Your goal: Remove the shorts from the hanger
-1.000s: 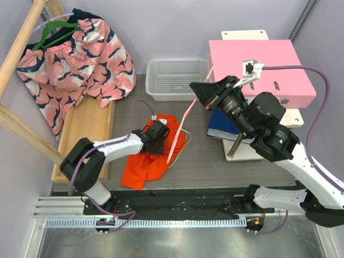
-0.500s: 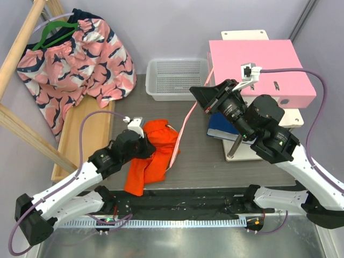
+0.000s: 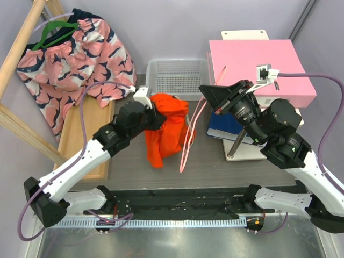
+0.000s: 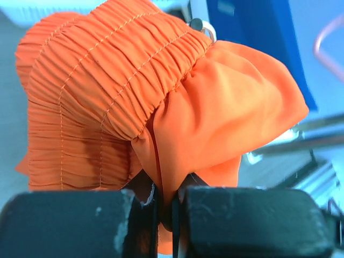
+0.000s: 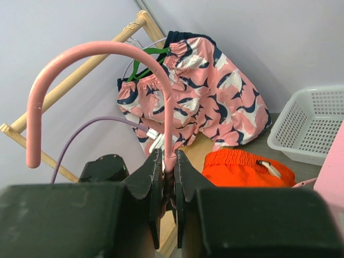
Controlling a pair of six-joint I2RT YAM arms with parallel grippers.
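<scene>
Soft, limp shorts [image 4: 107, 80] are being pinched near the waistband by the left gripper [image 4: 164, 198], the rigid hanger [image 5: 91, 49] clamped in the right gripper [image 5: 168, 167].

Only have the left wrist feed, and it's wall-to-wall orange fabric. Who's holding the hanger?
Observer: The right gripper is shut on the hanger, just below its hook.
Operator: Shorts off it yet?
Observer: Can't tell. In the top view the shorts hang from the left gripper, lifted off the table, with the hanger's wire right alongside their edge.
Operator: What's behind them?
Observer: The white mesh basket, just beyond the shorts.
</scene>
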